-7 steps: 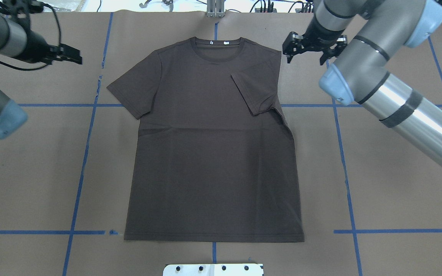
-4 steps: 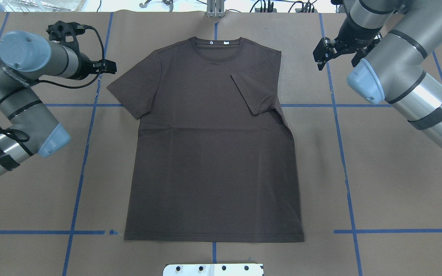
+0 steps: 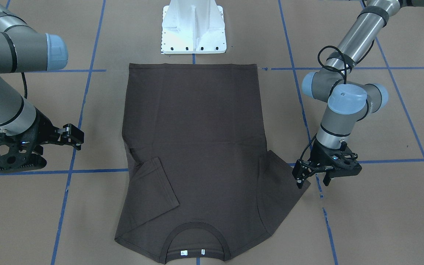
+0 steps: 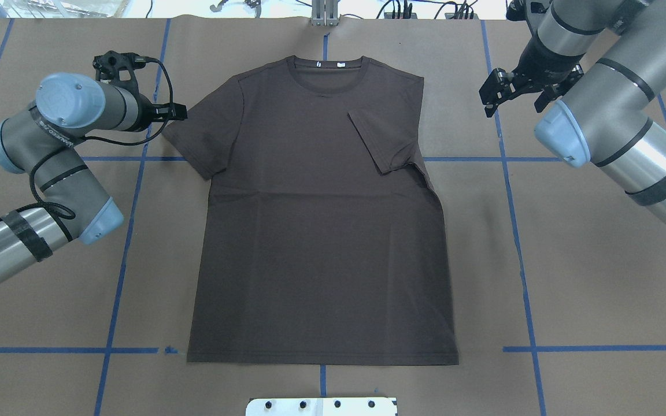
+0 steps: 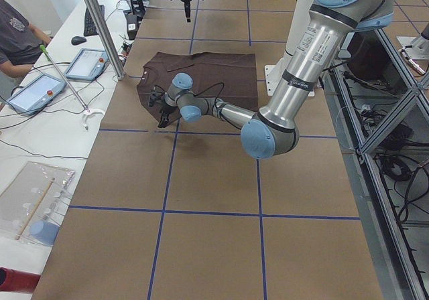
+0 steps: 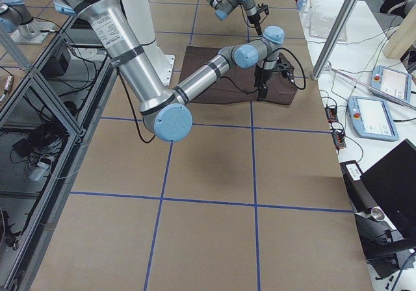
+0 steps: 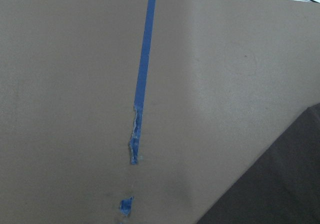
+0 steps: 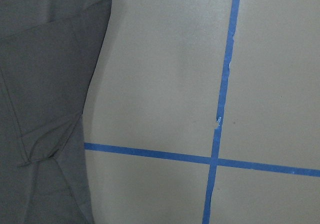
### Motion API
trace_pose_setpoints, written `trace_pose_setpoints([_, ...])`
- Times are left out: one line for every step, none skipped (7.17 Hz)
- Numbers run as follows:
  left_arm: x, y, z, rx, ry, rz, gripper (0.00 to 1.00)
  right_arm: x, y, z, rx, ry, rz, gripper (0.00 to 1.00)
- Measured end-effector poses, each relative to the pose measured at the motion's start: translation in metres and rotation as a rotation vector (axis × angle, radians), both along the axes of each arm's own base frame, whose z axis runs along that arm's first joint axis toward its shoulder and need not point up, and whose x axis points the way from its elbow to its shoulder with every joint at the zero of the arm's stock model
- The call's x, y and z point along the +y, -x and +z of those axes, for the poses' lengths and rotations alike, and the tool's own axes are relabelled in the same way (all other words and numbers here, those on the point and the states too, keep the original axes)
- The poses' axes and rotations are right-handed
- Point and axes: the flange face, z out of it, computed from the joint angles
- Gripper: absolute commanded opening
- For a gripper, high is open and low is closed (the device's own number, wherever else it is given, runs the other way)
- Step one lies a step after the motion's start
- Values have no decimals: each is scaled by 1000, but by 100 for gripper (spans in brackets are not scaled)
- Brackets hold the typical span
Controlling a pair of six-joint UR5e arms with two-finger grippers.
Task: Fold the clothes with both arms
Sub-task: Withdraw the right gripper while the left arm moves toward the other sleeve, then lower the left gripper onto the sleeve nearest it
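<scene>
Elbows are bent on both arms. In the overhead view the left arm [image 4: 64, 176] comes in from 8 o'clock, doubles back at its elbow and turns its wrist down. That puts the left fingers [image 3: 299, 176] at the outer edge of the flat sleeve [image 4: 200, 138]. Seen from the front, those fingers point down at the bench [image 4: 599, 260] and are spread. One tip is over the sleeve's edge and the other over bare bench; whether the first touches the cloth I cannot tell. The left wrist view shows only a corner of dark cloth at 5 o'clock, beside a torn blue tape line [image 7: 145, 59].

The right arm [image 4: 616, 86] comes in from 4 o'clock and rises toward 1 o'clock, wrist turned down. The right fingers [image 4: 492, 92] are spread with nothing between them. They hover over bare bench at 3 o'clock of the shirt's shoulder, apart from the cloth.

The T-shirt [image 4: 321, 242] lies flat in the middle of the bench. Its long axis runs from 12 to 6 o'clock in the overhead view. The collar [image 4: 324, 72] and white neck tags [image 4: 341, 63] are at 12, and the straight hem [image 4: 321, 358] is at 6, just beside the white pedestal base [image 3: 193, 33]. The folded sleeve [image 4: 382, 138], on the 3 o'clock side, is turned in over the chest. The flat sleeve spreads out toward 9 o'clock.
</scene>
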Motion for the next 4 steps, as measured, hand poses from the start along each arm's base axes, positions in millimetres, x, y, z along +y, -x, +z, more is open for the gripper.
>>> trace_pose_setpoints([4,-7,3,-3,3,10,86,0,0,4,-4,-9,0,100])
trace_pose_setpoints([6,-11,6,-7,7,15,83,0,1,4,-7,-14,1,100])
trace_pose_setpoints([6,-12,9,-11,11,18,80,0,1,4,-9,-14,3,100])
trace_pose_setpoints([6,-13,12,-15,14,19,78,0,2,2,-10,-11,7,100])
